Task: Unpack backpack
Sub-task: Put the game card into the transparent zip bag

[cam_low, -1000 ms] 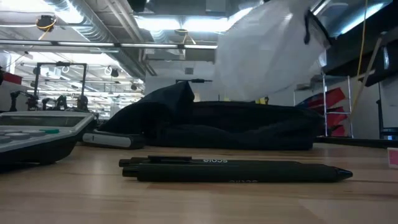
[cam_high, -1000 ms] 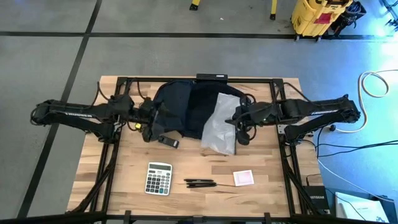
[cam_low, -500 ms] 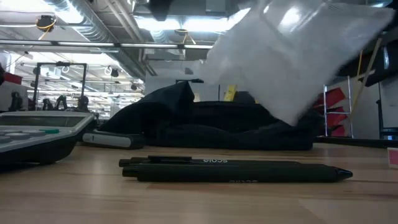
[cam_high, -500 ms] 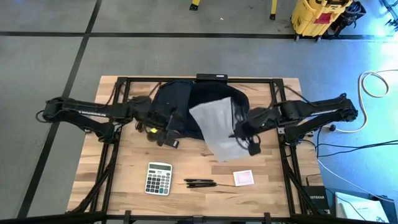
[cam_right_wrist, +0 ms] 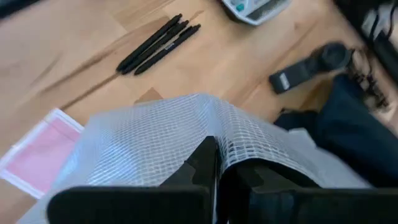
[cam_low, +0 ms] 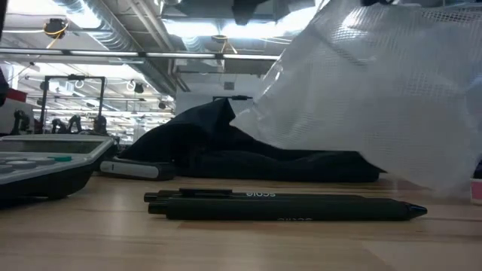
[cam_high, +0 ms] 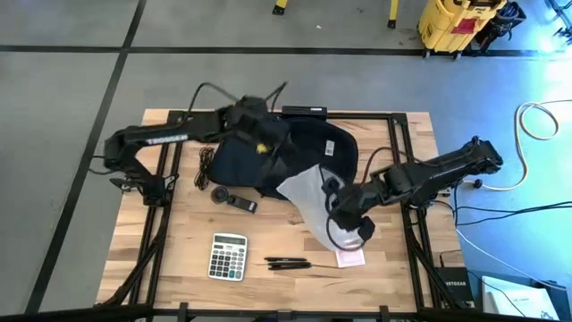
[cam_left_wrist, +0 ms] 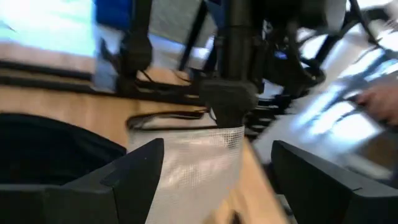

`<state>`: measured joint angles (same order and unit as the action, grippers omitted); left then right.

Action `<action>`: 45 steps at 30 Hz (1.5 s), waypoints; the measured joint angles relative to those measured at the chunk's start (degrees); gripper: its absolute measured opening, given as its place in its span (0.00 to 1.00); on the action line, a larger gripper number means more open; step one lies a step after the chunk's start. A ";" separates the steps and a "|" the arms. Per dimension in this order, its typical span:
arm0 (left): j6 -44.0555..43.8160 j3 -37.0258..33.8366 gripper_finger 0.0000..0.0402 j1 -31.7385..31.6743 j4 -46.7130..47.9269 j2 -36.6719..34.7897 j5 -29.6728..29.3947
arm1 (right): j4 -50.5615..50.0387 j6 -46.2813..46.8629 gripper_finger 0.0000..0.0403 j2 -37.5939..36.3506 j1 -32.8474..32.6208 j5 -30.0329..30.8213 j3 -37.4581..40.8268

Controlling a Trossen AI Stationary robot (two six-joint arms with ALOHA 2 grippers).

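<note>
Nearest the front edge of the table lie a calculator point(cam_high: 229, 257) toward the left, three black pens point(cam_high: 287, 263) side by side in the middle, and a pink pad point(cam_high: 350, 257) to their right, all flat on the wood and well clear of the bag. Just behind the pad, the right gripper point(cam_high: 338, 207) is closed tight on the edge of a clear mesh pouch point(cam_high: 308, 197), its fingers pinched through the netted plastic, and the pouch hangs slack from that grip, spreading back and left until its far corner overlaps the front of the backpack point(cam_high: 295, 152). Left of the pouch, a small dark gadget point(cam_high: 235, 200) rests on the boards beside a loose coil of cord point(cam_high: 206, 165). Farther back, the backpack lies collapsed across the far middle of the table, its long axis running left to right. Over its far left part hovers the left gripper point(cam_high: 270, 148), fingers spread and nothing between them; from its own camera the pouch and the right arm show straight ahead. By my reckoning the pouch is already out of the bag and wants setting down on the bare wood near the pad, which lies toward the front right of the closed pincer. For the next item the left arm is plainly the nearer one, since the bag sits directly under its open fingers, while the right is busy and farther forward.
</note>
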<state>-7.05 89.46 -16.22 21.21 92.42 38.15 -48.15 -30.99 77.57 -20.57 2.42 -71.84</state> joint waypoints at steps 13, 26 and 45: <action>-10.84 4.67 0.71 -4.19 -1.33 6.60 21.00 | 2.09 -10.62 0.00 6.81 -4.15 6.21 -1.34; -11.67 10.14 0.71 -1.04 2.90 13.09 28.95 | 13.12 -20.83 0.00 11.26 -4.19 8.11 -1.37; 12.90 10.09 0.71 5.79 19.41 15.92 3.90 | 16.35 -22.02 0.00 14.11 -4.16 4.29 -1.34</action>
<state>5.85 99.55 -10.44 40.62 108.33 42.05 -31.80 -53.01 91.68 -24.73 6.71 -73.19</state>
